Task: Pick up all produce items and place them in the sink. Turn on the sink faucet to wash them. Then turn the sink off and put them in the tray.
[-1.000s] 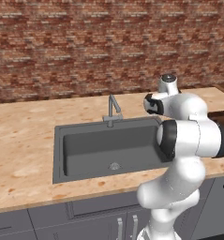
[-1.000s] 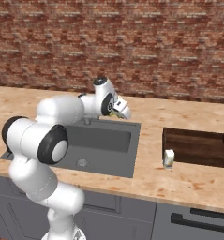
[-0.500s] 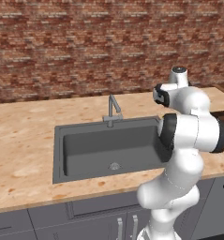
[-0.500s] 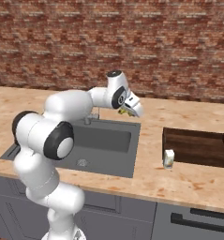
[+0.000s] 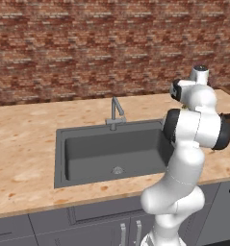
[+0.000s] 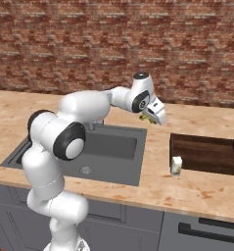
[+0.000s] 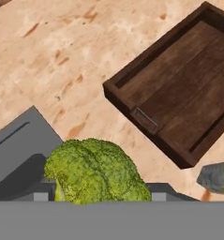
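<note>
Swung rightward since a second ago, the gripper [image 6: 149, 117] now hangs above the counter [image 6: 197, 184] between the sink [image 6: 116, 149] and the wooden tray [image 6: 206, 154], its fingers closed around the broccoli floret [image 7: 97, 171]. A small cream carton [image 6: 175, 166] stands just beside the tray's near-left corner. The faucet [image 5: 116, 113] stands behind the basin.
</note>
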Robot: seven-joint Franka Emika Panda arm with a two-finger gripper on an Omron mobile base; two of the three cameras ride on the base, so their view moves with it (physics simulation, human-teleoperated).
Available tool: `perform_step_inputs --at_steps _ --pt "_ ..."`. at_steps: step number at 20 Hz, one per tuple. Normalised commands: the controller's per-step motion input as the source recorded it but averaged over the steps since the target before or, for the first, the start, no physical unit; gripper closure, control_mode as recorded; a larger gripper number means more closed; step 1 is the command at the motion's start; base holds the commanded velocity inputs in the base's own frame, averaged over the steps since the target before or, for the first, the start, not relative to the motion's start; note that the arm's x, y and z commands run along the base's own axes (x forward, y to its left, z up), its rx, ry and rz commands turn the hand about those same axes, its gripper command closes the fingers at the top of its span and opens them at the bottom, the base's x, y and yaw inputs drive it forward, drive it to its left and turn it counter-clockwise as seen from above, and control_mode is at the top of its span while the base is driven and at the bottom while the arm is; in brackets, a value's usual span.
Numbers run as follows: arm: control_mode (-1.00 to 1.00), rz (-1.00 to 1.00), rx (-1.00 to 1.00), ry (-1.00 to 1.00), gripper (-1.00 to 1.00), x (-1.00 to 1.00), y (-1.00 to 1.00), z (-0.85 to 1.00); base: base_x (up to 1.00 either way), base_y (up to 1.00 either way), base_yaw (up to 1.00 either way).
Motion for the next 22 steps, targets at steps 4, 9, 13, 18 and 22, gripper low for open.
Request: perform_step_inputs --at_steps 4,9,13,18,22 --pt "-1.00 -0.08 0.05 0.00 1.00 0.00 -0.61 0.00 0.00 0.00 0.00" --pt "-1.00 -0.09 0.02 0.00 1.00 0.00 -0.54 0.00 0.00 0.00 0.00" --pt "-1.00 -0.10 0.00 0.00 1.00 0.00 -0.35 -0.22 0.00 0.00 0.00" --pt "-1.00 -0.10 0.00 0.00 1.00 0.00 -0.26 -0.31 0.00 0.00 0.00" --pt "-1.00 -0.08 0.00 0.00 1.00 0.00 -0.18 -0.28 0.00 0.00 0.00"
